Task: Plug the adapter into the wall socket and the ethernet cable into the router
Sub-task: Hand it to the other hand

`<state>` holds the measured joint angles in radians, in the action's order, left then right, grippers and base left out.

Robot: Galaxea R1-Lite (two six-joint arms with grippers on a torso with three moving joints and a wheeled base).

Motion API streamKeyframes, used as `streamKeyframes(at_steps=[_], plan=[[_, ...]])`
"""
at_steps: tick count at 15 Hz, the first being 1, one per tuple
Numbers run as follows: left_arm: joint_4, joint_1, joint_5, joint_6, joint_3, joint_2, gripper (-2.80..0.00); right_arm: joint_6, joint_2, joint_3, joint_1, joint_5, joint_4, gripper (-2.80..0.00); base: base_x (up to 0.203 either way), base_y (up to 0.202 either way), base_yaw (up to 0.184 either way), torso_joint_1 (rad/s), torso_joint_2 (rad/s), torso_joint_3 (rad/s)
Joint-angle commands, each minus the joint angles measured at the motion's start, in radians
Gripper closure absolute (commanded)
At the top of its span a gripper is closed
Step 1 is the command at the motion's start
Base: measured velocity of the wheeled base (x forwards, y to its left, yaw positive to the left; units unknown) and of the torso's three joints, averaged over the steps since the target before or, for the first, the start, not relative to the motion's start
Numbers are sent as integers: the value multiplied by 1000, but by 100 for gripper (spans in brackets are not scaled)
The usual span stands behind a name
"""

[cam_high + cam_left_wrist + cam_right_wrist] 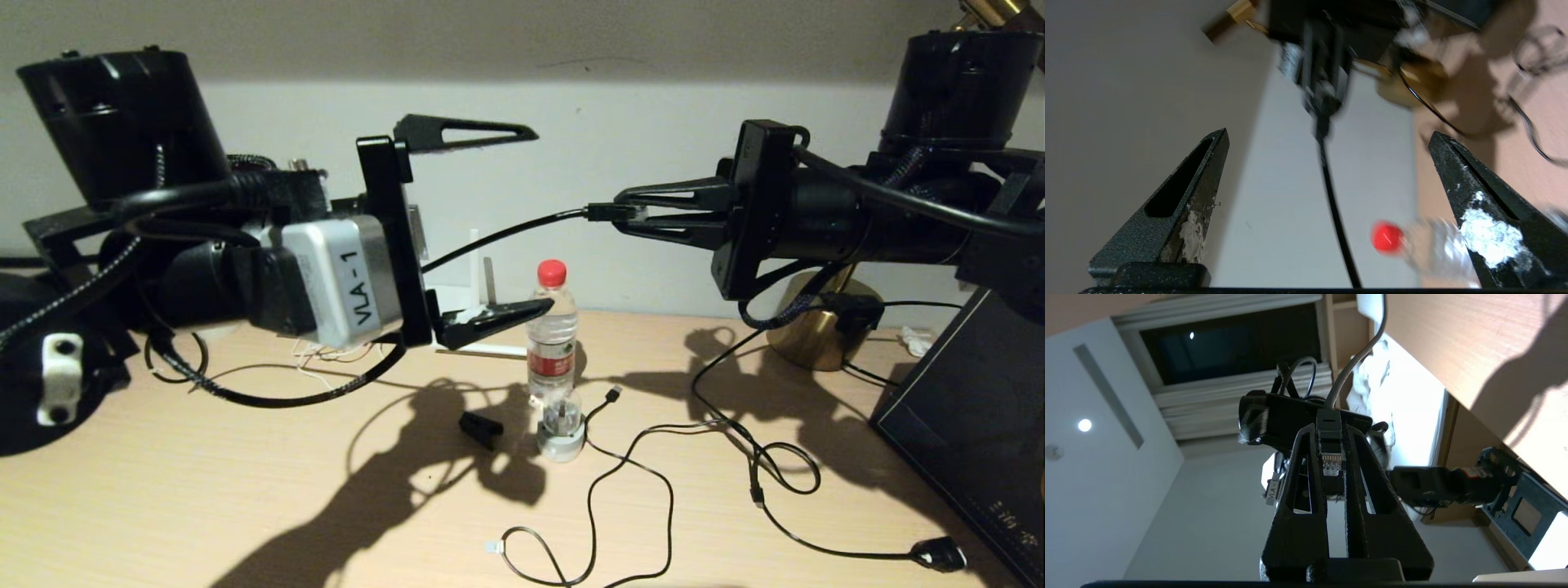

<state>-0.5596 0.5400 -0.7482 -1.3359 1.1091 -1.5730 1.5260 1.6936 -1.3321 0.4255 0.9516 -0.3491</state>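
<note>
Right gripper (pixel 629 213) clamps ethernet cable (pixel 506 235) midair.

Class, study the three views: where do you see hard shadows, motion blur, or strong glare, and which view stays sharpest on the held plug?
Head view: hard arm shadows fall across the wooden table, so the light is strong and from one side. Left wrist view: the water bottle and the right gripper are smeared by blur. Right wrist view: bright glare washes out only part of the background, yet the ethernet cable connector is sharp.

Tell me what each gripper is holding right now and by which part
The right gripper is shut on the ethernet cable, pinching it by its clear clip connector. The left gripper is open and holds nothing.
</note>
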Motion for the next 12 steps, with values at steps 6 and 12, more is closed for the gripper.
streamKeyframes(at_steps=[6, 12], plan=[[-96, 49, -80, 1, 60, -73, -280, 113, 9, -70, 35, 64, -7, 0, 0, 0, 0, 0, 0, 0], [-143, 46, -80, 4, 61, -85, -280, 142, -41, -40, 35, 125, -1, 0, 0, 0, 0, 0, 0, 0]])
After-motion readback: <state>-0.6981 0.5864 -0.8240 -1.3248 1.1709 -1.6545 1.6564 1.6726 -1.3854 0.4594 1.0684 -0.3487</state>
